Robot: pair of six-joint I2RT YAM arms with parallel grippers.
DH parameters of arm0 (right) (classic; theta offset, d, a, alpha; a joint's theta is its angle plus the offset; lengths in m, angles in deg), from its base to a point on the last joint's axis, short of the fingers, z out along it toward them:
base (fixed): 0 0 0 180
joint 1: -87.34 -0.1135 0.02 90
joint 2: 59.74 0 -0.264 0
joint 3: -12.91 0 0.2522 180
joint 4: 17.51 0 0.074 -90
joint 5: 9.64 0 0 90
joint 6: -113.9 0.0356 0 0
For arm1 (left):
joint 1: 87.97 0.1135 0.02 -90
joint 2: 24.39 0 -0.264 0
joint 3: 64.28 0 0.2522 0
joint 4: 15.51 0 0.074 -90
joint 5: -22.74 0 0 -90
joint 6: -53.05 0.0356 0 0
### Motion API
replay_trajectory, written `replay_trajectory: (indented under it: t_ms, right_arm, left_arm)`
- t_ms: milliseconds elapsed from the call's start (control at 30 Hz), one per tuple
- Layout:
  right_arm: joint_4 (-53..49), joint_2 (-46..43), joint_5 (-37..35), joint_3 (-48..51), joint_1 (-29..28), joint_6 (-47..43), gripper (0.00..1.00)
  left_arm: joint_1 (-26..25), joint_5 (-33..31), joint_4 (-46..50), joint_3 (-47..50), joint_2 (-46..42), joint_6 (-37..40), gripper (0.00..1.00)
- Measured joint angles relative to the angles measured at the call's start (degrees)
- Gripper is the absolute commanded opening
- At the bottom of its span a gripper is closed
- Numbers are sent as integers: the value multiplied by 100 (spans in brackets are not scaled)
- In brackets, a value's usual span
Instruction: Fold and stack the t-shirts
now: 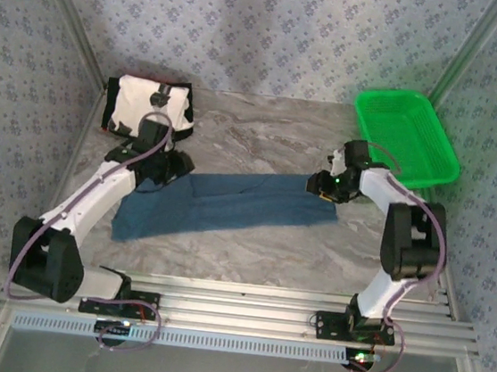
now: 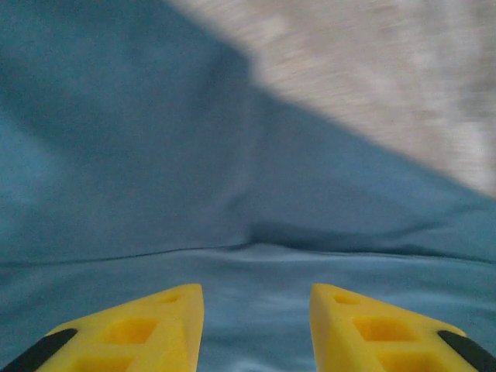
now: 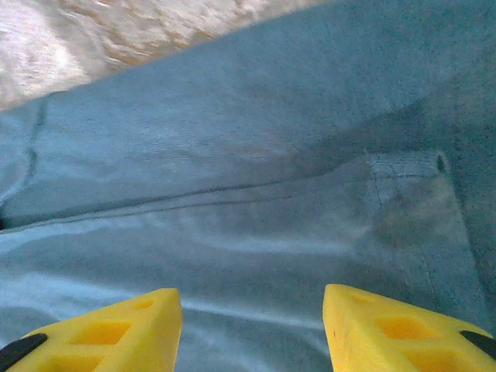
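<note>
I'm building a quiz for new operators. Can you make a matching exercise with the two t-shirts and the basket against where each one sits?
Things:
1. teal-blue t-shirt
2. cream-white t-shirt
3. green basket

Places:
A. far right corner
B. far left corner
C. in the middle, stretched out left to right

Pairs: 1-C; 2-B; 3-A

Here's the right gripper (image 3: pixel 252 337) hovering over the blue t-shirt (image 3: pixel 232 147), yellow fingers (image 3: pixel 116 329) spread apart with nothing between them. A folded edge (image 3: pixel 194 194) runs across the cloth. There's a stitched hem corner (image 3: pixel 407 167) at right and marble table (image 3: pixel 93 31) top left.
</note>
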Motion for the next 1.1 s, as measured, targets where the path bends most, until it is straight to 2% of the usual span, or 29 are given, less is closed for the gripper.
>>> replay_trajectory:
  t_ms: [167,300,433,600,700,900,1100]
  right_arm:
    - [-79,398,-13,-323,2,39,55]
    - [4,452,-26,-337,39,92,61]
    - [83,404,-28,-223,98,144,62]
    - [216,330,37,-48,372,227,62]
    - [251,284,42,28,470,273,61]
    - [321,-188,-122,588,468,387,60]
    - [55,-1412,-380,1851,413,634,60]
  left_arm:
    - [219,-330,184,466,107,-129,34]
    - [380,-494,149,581,262,-168,34]
    - [485,-560,114,649,262,-164,34]
    - [992,-557,-118,1021,315,-118,34]
    - [1132,-560,-168,1027,710,-24,33]
    - [1019,-619,-162,59,1668,155,33]
    - [319,-699,-101,-1917,3220,407,33]
